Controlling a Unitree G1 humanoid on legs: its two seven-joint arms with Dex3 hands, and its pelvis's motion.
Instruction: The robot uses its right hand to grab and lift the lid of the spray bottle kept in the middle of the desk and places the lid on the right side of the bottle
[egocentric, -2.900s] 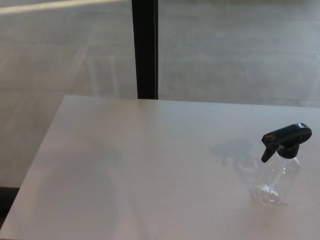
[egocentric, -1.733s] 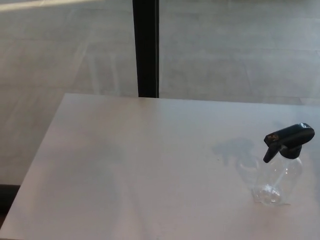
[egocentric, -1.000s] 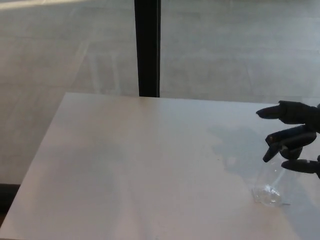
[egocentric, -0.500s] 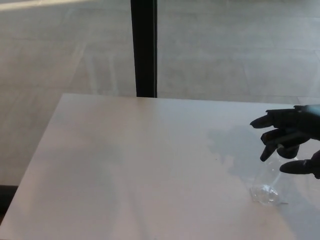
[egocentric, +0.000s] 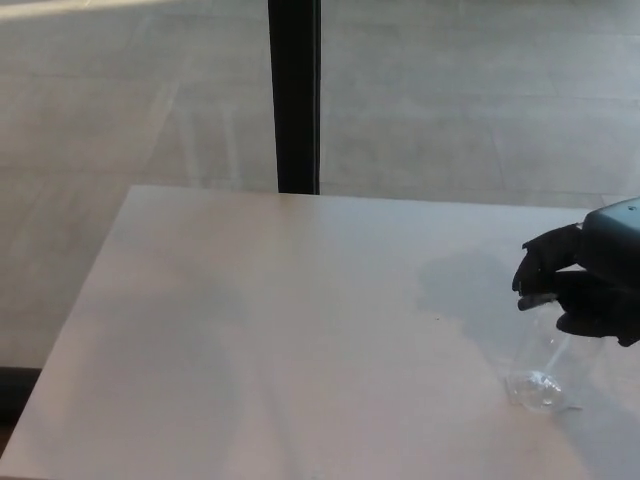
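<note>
At the right edge we see the right black robot hand (egocentric: 578, 285) clenched around the black trigger lid atop the clear plastic spray bottle (egocentric: 540, 365) on the pale desk (egocentric: 280, 330).

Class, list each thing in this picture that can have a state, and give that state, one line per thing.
spray bottle: upright on the desk, clear, looks empty
lid: on the bottle, mostly hidden by the hand
right hand: fingers closed around the lid
left hand: not in view
</note>
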